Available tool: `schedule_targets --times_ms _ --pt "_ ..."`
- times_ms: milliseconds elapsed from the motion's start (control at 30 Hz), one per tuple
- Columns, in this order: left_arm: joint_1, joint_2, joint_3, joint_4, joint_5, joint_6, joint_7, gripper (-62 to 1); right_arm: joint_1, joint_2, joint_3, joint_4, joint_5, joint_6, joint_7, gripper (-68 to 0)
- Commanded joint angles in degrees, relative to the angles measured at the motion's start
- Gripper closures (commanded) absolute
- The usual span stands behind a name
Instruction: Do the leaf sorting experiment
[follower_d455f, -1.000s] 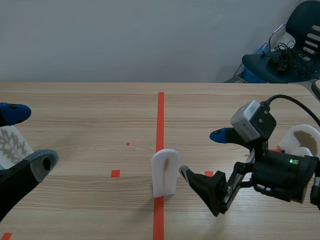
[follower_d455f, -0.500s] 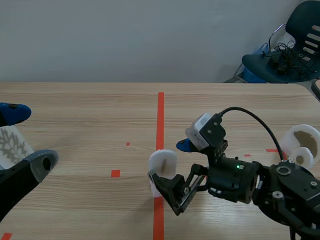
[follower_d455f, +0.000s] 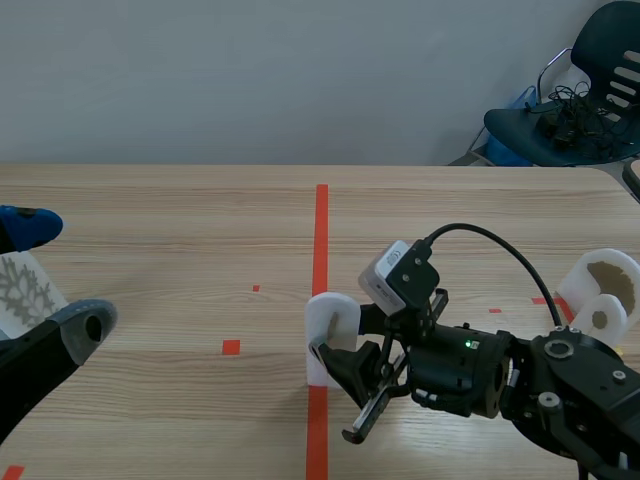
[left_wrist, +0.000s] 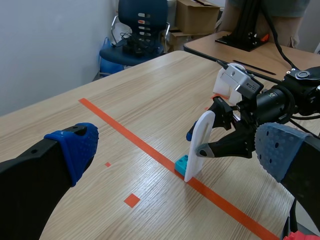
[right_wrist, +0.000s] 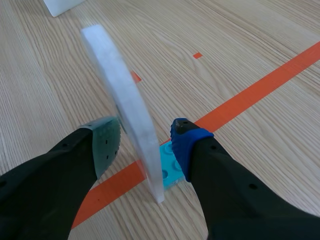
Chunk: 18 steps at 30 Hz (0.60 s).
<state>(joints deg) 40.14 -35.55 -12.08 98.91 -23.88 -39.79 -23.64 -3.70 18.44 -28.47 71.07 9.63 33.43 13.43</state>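
Observation:
A white round-topped plate (follower_d455f: 330, 335) stands upright on the orange centre line, set in a small cyan brick (right_wrist: 170, 172). My right gripper (follower_d455f: 340, 335) straddles the plate (right_wrist: 125, 110): the grey-green pad (right_wrist: 107, 142) lies against one face, while the blue pad (right_wrist: 182, 142) stands a small gap off the other. From the left wrist view the plate (left_wrist: 200, 145) and brick (left_wrist: 181, 163) show edge-on, with the right gripper (left_wrist: 196, 142) around them. My left gripper (follower_d455f: 55, 280) hangs open at the table's left edge, its fingers wide (left_wrist: 175, 147), holding nothing. A white card with a leaf print (follower_d455f: 20, 290) lies behind it.
A white rounded holder (follower_d455f: 600, 290) with brownish leaf shapes sits at the right edge of the table. Small orange squares (follower_d455f: 231, 347) mark the wood left of the centre line (follower_d455f: 321, 230). A dark chair (follower_d455f: 570, 110) stands beyond the far right corner.
My right arm has swept left from the table's right side to the white plate, and its fingers have narrowed around it. The left arm has not moved.

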Motion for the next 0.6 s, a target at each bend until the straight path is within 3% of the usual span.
schedule_targets --times_ms 0,233,400,567 --pt "-0.17 0.44 -0.26 1.29 -0.79 -0.09 -0.79 -62.3 0.52 0.31 0.63 0.81 0.81 0.00 0.68 -20.2" --pt "-0.17 0.44 -0.26 1.29 -0.79 -0.09 -0.79 -62.3 0.55 0.35 0.66 1.03 0.85 0.92 2.16 -5.9" --pt "-0.17 0.44 -0.26 1.29 -0.79 -0.09 -0.79 -62.3 0.50 0.98 1.53 4.02 0.92 1.14 2.14 -5.9" --pt "-0.17 0.44 -0.26 1.29 -0.79 -0.09 -0.79 -62.3 -2.10 2.62 6.67 12.35 1.07 1.09 0.85 -5.9"
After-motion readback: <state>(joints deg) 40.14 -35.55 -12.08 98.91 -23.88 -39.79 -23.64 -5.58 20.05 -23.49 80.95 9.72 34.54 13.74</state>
